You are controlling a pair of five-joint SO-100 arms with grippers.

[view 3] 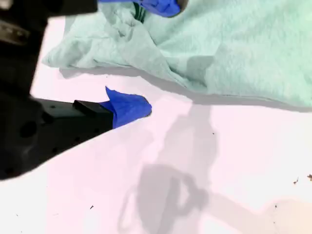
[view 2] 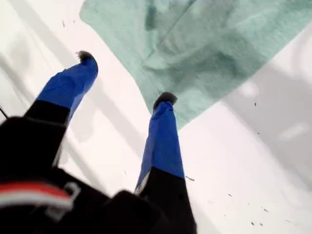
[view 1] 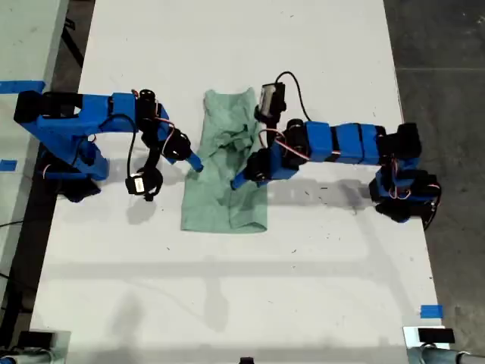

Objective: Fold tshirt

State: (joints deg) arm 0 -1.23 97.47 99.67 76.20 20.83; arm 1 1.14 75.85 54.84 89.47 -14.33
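**Two arms flank the tshirt (view 1: 226, 193) at mid-table**

You see the tshirt lying in the centre of the exterior view on the white table (view 1: 318, 288). It is a long strip, bunched and creased in its upper half and flat below. My first gripper (view 2: 126, 78) hangs over bare table with its jaws spread wide, one dark fingertip (view 2: 165, 99) right at a corner of the cloth and the other clear of it. My second gripper (view 3: 131, 107) shows you only one blue finger, low over the table just beside the tshirt's edge and apart from it. Whether its jaws are spread or pressed together, I cannot tell.
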